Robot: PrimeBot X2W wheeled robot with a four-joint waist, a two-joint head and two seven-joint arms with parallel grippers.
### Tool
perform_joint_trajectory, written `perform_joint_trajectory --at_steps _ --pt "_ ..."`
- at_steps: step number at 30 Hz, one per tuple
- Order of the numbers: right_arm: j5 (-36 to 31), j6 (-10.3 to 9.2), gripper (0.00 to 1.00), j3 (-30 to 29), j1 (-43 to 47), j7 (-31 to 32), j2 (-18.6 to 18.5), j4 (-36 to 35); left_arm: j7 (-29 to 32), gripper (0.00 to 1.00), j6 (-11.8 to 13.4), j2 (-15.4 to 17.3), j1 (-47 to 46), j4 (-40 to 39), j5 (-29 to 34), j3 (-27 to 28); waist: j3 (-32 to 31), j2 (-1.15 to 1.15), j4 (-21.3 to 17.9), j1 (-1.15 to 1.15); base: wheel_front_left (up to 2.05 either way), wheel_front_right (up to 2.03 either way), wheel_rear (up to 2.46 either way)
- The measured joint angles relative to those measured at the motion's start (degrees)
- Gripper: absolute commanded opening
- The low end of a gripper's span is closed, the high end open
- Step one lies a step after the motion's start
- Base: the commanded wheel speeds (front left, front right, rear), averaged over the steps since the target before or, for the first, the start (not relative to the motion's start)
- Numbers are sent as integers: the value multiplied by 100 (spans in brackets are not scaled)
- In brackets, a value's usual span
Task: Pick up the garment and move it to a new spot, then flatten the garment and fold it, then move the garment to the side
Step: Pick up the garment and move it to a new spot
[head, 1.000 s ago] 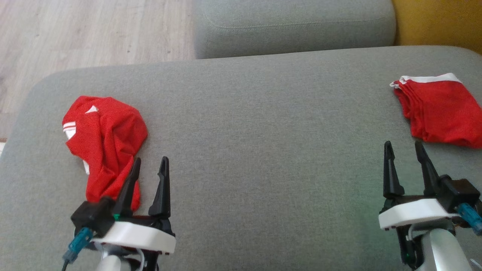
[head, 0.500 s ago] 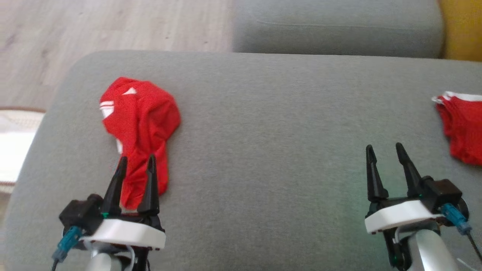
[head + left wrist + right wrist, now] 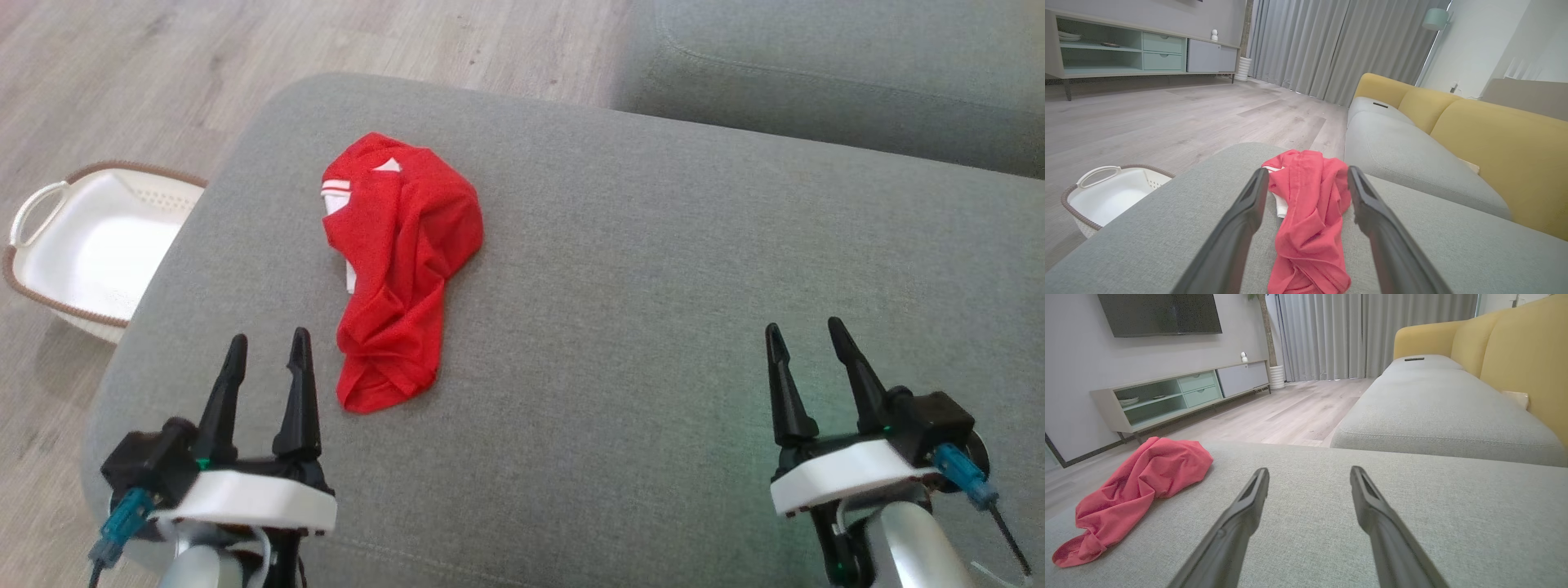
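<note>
The red garment (image 3: 400, 261) lies crumpled near the left edge of the grey sofa cushion (image 3: 653, 286), not yet picked up. The left gripper (image 3: 269, 336), just beside its near end, and the right gripper (image 3: 803, 324), well apart from it, both have their fingers spread wide and empty. Every step is left to do.

A crumpled red garment (image 3: 397, 269) with white stripes lies on a big grey cushion (image 3: 653, 286). The left gripper (image 3: 269, 335) is near its closest end, fingers apart and holding nothing. The right gripper (image 3: 803, 324) is far off to the right, also with its fingers apart. A white basket (image 3: 98, 245) stands on the wood floor (image 3: 122, 65) beside the cushion.
</note>
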Motion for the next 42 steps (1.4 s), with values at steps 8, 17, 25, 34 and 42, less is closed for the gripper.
perform_joint_trajectory --at_steps 8,17,25,34,42 --pt "-44 0 100 21 -32 2 -1 -16 1 100 -58 0 -151 142 152 154 310 0 6 0 0 0 0" --pt "-292 0 100 -208 -380 88 -2 -252 -1 100 -290 138 -1372 1053 616 204 916 0 -231 0 0 0 0" --pt "-333 0 100 -205 -534 129 -5 -345 126 100 -361 755 -2872 2800 565 -67 1522 0 -605 1 0 0 0" --pt "-405 0 100 -212 -894 129 -9 -420 932 100 -402 1109 -4159 4188 -77 -816 2025 0 -929 2 0 0 0" --pt "-428 0 100 -203 -961 121 -9 -342 632 0 -402 1274 -4403 4610 -709 -1329 1995 0 -1077 1 0 0 0"
